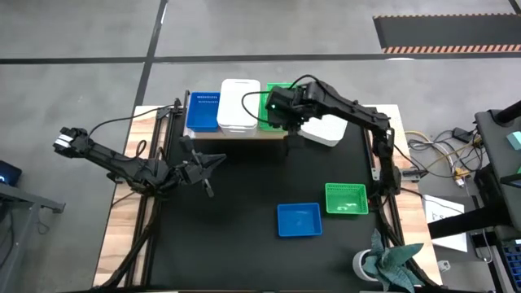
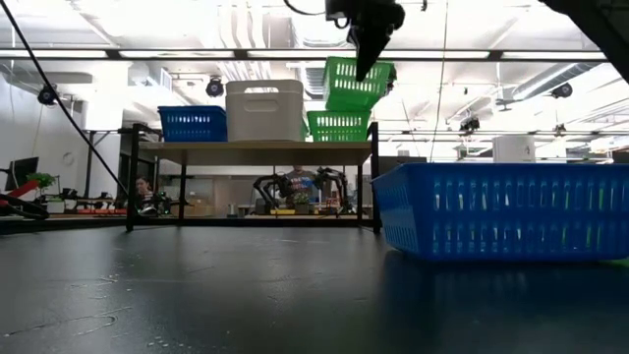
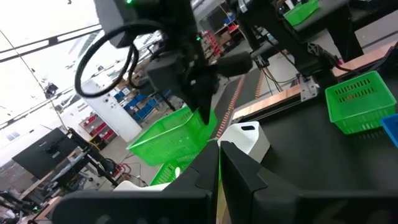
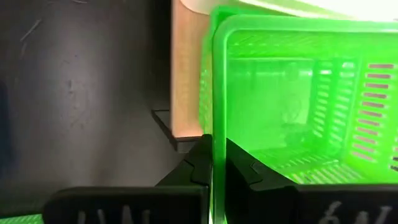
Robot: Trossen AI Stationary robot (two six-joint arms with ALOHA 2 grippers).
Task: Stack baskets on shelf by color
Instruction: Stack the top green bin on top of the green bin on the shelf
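Note:
The wood-topped shelf (image 1: 244,135) stands at the table's far side. On it rest a blue basket (image 1: 203,111), a white basket (image 1: 240,106) and a green basket (image 2: 339,126). My right gripper (image 4: 216,163) is above the shelf's right end, shut on a second green basket (image 2: 359,84). That basket tilts just over the green one on the shelf. My left gripper (image 3: 219,171) hovers shut at the table's left middle, touching nothing. My right gripper pinches the green basket's wall (image 4: 217,124) on the side toward the shelf's near edge. One finger (image 4: 244,169) is inside and one (image 4: 200,165) outside, coming from above and pointing down. The basket hangs tilted below the fingers; whether it touches the basket underneath, I cannot tell.
A white basket (image 1: 326,130) lies on the table just right of the shelf. A green basket (image 1: 346,198) and a blue basket (image 1: 299,220) sit near the table's near right. A small plant (image 1: 387,260) stands at the near right corner.

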